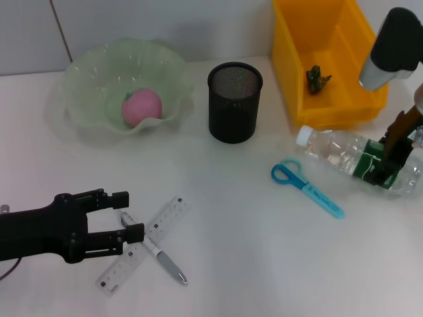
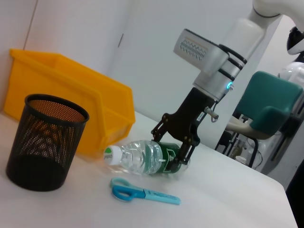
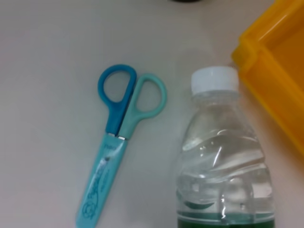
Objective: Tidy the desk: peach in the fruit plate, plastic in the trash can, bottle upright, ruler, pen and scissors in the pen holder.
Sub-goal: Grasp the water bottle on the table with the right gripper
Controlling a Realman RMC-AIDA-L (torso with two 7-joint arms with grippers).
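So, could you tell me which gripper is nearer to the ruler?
Left. The left gripper sits open at the ruler, where the pen crosses it; the right gripper is across the table at the lying bottle.

Clear glossy plastic bottle, black metal mesh pen holder, translucent glossy plate

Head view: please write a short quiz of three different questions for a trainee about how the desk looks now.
1. True or false: the peach lies in the fruit plate.
2. The right gripper has its jaws around the bottle, which is: A upright, B lying on its side, C upside down.
3. The left gripper, jaws open, is at the ruler. What lies across the ruler?

Key: 1 true; 2 B; 3 the pen.
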